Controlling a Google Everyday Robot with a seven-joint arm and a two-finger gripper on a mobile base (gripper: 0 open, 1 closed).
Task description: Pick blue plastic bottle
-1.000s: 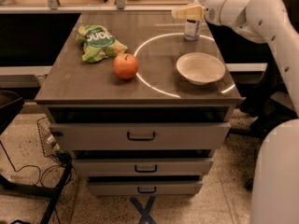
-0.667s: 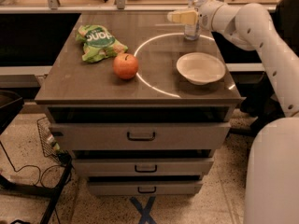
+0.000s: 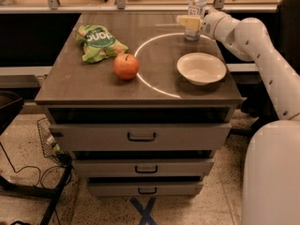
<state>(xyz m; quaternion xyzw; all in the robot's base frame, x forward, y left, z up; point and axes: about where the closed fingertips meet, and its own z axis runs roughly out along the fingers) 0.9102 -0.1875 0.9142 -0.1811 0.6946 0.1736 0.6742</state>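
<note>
Currently at the grasp step: gripper (image 3: 189,22) sits low against the bottle (image 3: 197,3), which stands upright on the table (image 3: 93,86) at its far-right corner, behind the bowl (image 3: 201,68). Can't tell if it's clamped; next, confirm grip, lift straight up

Pincer (image 3: 190,22) pale yellow, at the clear, white-labelled blue plastic bottle (image 3: 197,3). Apple (image 3: 125,65) red-orange. Bag (image 3: 98,42) green, white lettering. Bowl (image 3: 201,68) cream. Worktop (image 3: 93,83) grey-brown, white arc.
</note>
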